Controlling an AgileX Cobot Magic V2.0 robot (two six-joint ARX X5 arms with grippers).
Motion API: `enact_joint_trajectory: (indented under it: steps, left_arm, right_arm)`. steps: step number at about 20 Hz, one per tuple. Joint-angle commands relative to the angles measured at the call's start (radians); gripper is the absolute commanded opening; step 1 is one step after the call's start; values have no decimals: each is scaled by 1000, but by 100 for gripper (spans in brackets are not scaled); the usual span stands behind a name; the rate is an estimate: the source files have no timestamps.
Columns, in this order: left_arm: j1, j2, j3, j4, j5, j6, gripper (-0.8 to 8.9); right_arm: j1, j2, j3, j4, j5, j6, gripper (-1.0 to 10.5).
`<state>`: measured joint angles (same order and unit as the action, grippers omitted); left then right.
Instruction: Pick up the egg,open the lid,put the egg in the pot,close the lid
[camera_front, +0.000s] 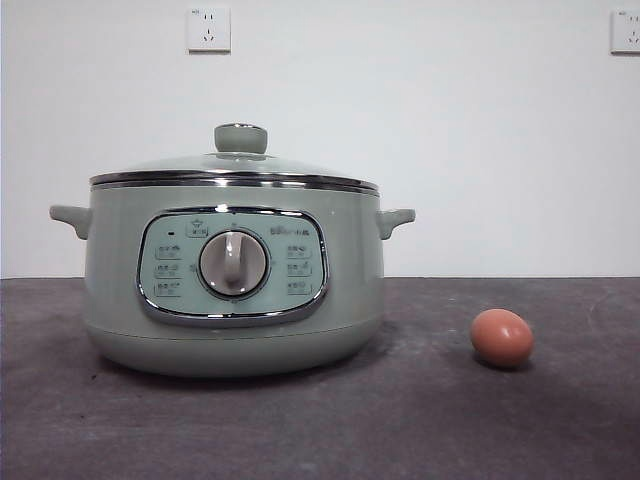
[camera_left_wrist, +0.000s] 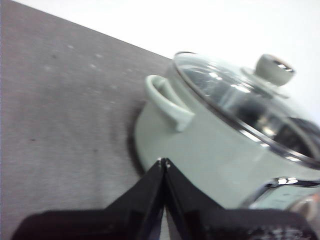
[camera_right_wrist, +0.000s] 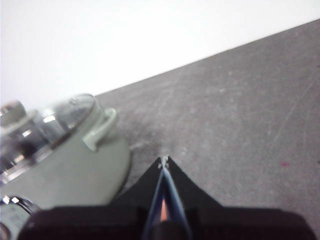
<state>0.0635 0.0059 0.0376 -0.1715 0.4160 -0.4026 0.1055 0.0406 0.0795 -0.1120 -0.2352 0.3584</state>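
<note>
The sage-green pot stands left of centre on the table, with the glass lid shut on it. The brown-orange egg lies on the table to the pot's right, apart from it. No arm shows in the front view. My left gripper is shut and empty, raised beside the pot near a side handle, with the lid in sight. My right gripper is shut above the table beside the pot and lid. A thin orange sliver shows in the slit between its jaws.
The dark grey table runs back to a white wall. Two wall sockets sit high on the wall. The pot's dial and control panel face the front camera.
</note>
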Motion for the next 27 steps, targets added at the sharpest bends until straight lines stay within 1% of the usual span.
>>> enact_joint_trajectory:
  steps: [1, 4, 6, 9, 12, 16, 19, 23, 27]
  left_arm:
    - [3, 0, 62, -1, 41, -27, -6]
    - [3, 11, 130, -39, 58, -27, -7]
    - [3, 31, 182, -72, 64, -22, -7]
    - [3, 76, 265, -126, 99, -7, -7]
    - [3, 130, 343, -185, 153, 43, -7]
    - [3, 226, 462, -322, 220, 155, -7]
    - [3, 300, 552, -446, 222, 258, -6]
    - [3, 397, 679, -634, 220, 400, -7]
    - [3, 458, 775, -769, 214, 485, -6]
  right_arm:
    - [0, 41, 61, -18, -3, 34, -12]
    - [0, 101, 138, -65, -20, 30, -12]
    - [0, 150, 198, -102, -45, 7, -12]
    - [1, 235, 311, -187, -85, -61, -12]
    - [2, 315, 423, -283, -137, -130, -12]
    - [2, 427, 593, -464, -221, -256, -12]
    - [2, 506, 711, -604, -267, -328, -12]
    - [3, 599, 853, -803, -271, -416, -12]
    - [3, 652, 930, -945, -255, -467, -12]
